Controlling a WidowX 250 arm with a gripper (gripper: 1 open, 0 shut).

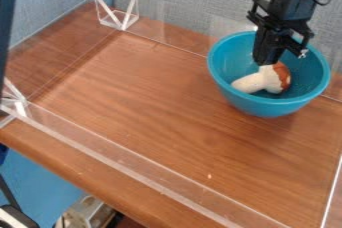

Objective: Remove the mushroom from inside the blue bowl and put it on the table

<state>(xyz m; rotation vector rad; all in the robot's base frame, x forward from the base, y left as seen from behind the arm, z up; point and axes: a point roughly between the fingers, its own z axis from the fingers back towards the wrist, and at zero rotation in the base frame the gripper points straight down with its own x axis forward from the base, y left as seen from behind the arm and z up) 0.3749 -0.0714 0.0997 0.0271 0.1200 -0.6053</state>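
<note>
The teal-blue bowl [230, 85] stands at the back right of the wooden table [147, 102]. My black gripper [279, 64] points straight down into the bowl, and its fingers are closed at the top of the reddish-brown cap of the mushroom [255, 79]. The mushroom lies tilted, with its cream stem pointing left, and rests on the bowl's floor, still below the rim. The fingertips partly hide the cap.
Low clear acrylic walls run along the table's edges, with a folded clear piece [120, 15] at the back left corner. A grey panel stands behind the table. Bare wood stretches left of and in front of the bowl.
</note>
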